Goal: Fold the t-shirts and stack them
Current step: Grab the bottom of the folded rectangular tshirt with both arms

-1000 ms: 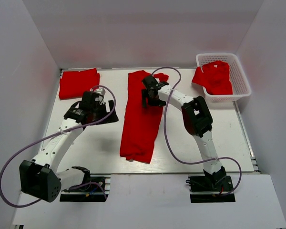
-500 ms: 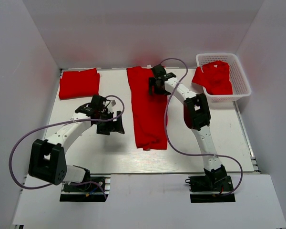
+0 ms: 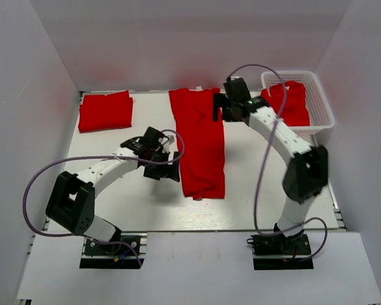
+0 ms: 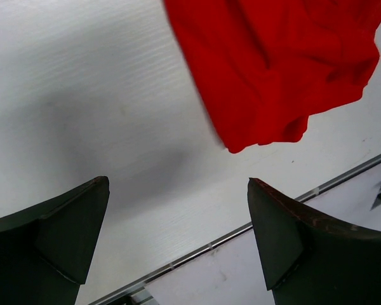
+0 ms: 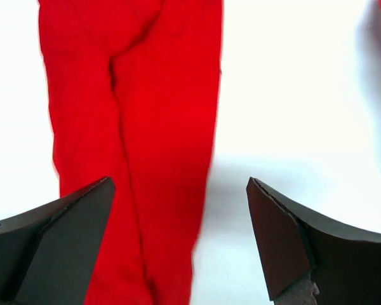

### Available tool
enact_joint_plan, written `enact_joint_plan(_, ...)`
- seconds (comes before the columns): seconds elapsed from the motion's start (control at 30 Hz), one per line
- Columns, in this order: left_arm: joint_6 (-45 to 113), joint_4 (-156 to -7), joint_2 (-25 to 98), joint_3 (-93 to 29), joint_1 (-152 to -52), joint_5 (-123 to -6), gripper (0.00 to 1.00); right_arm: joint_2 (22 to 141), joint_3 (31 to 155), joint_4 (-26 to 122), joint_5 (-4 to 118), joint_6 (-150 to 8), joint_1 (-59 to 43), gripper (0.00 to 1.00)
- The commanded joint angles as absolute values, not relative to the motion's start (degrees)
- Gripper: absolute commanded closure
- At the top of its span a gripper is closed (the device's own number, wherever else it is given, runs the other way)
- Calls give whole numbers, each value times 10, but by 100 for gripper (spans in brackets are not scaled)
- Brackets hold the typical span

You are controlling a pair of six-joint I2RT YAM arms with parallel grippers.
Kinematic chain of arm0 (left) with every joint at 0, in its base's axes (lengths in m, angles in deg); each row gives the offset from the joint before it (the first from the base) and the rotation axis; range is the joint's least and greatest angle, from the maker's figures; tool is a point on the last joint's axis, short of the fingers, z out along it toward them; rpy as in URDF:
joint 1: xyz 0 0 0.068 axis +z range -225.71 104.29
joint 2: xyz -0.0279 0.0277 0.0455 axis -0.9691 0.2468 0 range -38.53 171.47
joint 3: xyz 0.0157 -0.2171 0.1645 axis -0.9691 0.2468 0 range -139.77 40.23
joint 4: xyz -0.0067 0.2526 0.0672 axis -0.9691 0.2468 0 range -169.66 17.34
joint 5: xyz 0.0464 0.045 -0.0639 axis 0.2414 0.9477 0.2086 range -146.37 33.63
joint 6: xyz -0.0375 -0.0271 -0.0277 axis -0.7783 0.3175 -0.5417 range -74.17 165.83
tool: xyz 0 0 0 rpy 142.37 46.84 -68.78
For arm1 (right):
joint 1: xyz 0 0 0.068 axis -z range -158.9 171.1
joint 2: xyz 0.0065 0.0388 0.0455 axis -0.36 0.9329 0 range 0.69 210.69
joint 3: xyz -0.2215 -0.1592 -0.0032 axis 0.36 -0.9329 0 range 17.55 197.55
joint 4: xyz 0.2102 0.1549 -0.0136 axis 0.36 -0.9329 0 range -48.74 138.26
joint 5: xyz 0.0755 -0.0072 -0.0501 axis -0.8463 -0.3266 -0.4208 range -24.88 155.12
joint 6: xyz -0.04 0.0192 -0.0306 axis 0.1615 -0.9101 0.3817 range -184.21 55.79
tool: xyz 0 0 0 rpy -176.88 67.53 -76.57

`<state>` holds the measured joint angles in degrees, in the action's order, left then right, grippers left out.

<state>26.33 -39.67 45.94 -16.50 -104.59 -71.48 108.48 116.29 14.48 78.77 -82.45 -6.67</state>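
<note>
One shirt [image 3: 200, 143] lies in the middle of the table [image 3: 127, 203], folded lengthwise into a long strip that runs from the far edge toward the near edge. Its sides are fairly straight; the left wrist view shows its near end [image 4: 273, 63] rumpled and rounded rather than square. A folded shirt [image 3: 105, 110] rests as a neat rectangle in the far left corner, well apart from the strip. A third shirt [image 3: 292, 101] sits heaped in the white mesh basket [image 3: 324, 114] at the far right corner.

The left gripper [image 3: 168, 168] hangs just beside the strip's left edge near its near end, fingers spread wide and holding nothing; its own camera [image 4: 176, 190] shows bare table between them, with the cloth just ahead. The right gripper [image 3: 220, 109] is at the strip's right edge near the far end, fingers likewise spread and empty; its camera [image 5: 179, 190] looks down along the strip [image 5: 133, 127].

The lengthwise fold looks finished, so the step in hand is probably the crosswise fold. That calls for pinching the corners of one end through all the layers, lifting just enough to clear the table, and laying that end flat over the other. The bunched near end may need smoothing first. The folded bundle would then go onto the shirt in the far left corner.
</note>
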Motion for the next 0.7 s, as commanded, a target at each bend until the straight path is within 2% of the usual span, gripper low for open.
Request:
enact_joint_plan(0.0, 232, -401, 468, -182, -1096, -658, 0, 1005, 1056, 141, 811, -859, -69, 10)
enact_joint_plan(0.13, 210, -434, 497, -188, -1138, -652, 0, 890, 883, 129, 809, -910, -75, 10)
enact_joint_plan(0.27, 203, -441, 517, -194, -1160, -630, 9, 799, 754, 121, 801, -950, -80, 10)
enact_joint_plan(0.33, 197, -449, 528, -194, -1176, -624, 11, 775, 737, 111, 789, -959, -83, 10)
enact_joint_plan(0.37, 197, -449, 540, -201, -1176, -618, 16, 771, 722, 109, 781, -963, -84, 10)
enact_joint_plan(0.67, 191, -444, 592, -242, -1205, -588, 18, 757, 697, 98, 780, -986, -90, 10)
